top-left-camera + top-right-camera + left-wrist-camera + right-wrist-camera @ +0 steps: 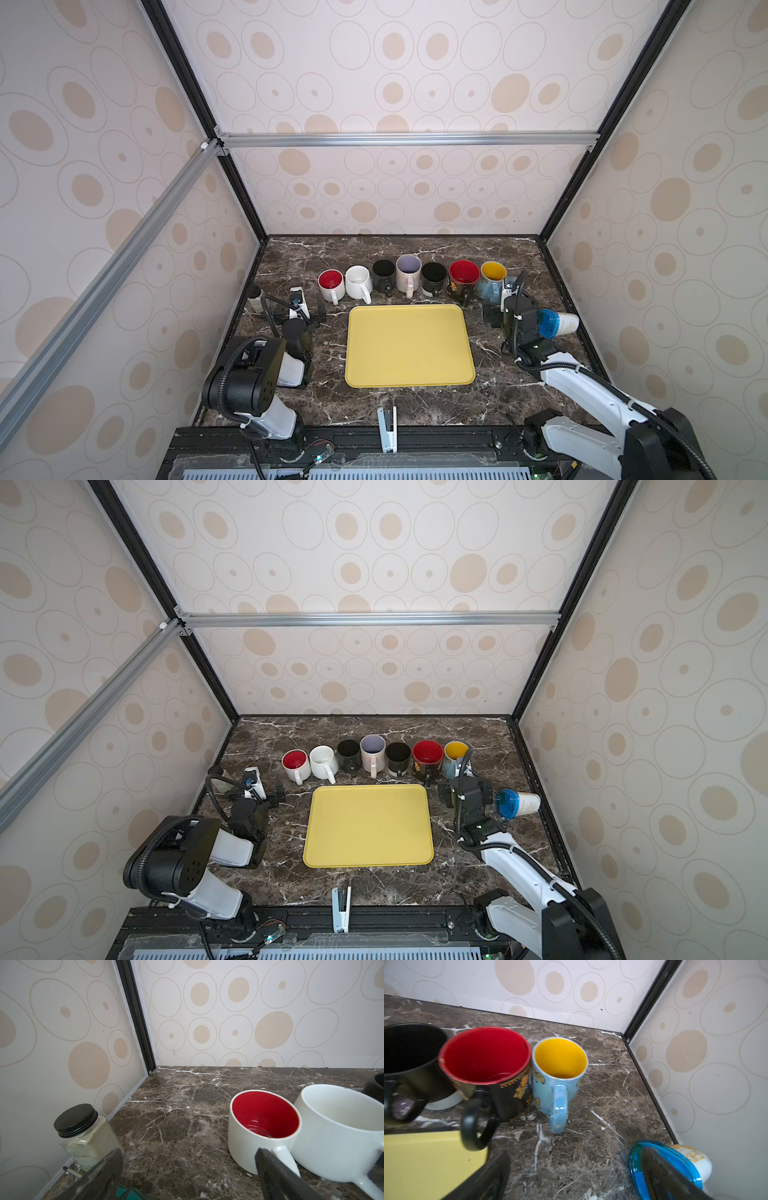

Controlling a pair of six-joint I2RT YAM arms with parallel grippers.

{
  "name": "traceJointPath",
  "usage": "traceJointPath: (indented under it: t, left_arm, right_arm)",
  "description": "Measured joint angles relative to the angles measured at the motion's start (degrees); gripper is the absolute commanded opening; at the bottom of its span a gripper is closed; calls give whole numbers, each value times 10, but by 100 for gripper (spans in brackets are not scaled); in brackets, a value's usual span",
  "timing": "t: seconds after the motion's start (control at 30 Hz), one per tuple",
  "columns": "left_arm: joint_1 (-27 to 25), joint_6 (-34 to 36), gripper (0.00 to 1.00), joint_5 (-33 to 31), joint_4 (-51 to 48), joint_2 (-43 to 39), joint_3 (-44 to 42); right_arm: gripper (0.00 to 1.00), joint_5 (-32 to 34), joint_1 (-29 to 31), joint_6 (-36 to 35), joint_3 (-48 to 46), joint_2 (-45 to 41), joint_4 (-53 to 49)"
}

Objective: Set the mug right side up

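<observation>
Right wrist view: blue mug (pixel 550 1086), upright at 1 o'clock of tray (pixel 425 1159), looks heavy, stiff, slick, chippable; spread empty right gripper (pixel 575 1167) should pinch handle (pixel 559 1109).

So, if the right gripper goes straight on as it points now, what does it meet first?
Likely the handle of the light blue mug; only bare tabletop lies between, though depth is unclear.

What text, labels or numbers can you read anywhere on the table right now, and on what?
Nothing can be read.
Lidded cup, lying on its side: orange print, too blurred to read.
Jar: faint label marks, too small to read.
Black mug with red inside: gold ornament only, no words visible.
</observation>
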Motion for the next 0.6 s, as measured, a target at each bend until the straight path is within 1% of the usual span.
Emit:
traceJointPath:
  t: [0.07, 0.13, 0.23, 0.33, 0.37, 0.53, 0.6]
  left_arm:
    - [0, -1, 100, 0, -1, 0, 0]
    - [1, -1, 100, 0, -3, 0, 0]
    - [1, -1, 100, 0, -5, 0, 0]
    - [1, -1, 100, 0, -7, 0, 0]
    - [1, -1, 100, 1, -8, 0, 0]
    - [1, -1, 100, 2, -8, 0, 0]
    - [1, -1, 100, 2, -8, 0, 0]
  right_arm:
    - [100, -24, -41, 9, -29, 44, 63]
    - [99, -47, -66, 11, -52, 101, 128]
    - [99, -104, -83, -5, -52, 162, 160]
    - [99, -156, -91, -20, -47, 228, 254]
    - [99, -169, -95, -21, -43, 246, 265]
    - [98, -202, -113, -21, -33, 257, 283]
    - [100, -210, -115, -21, -30, 257, 295]
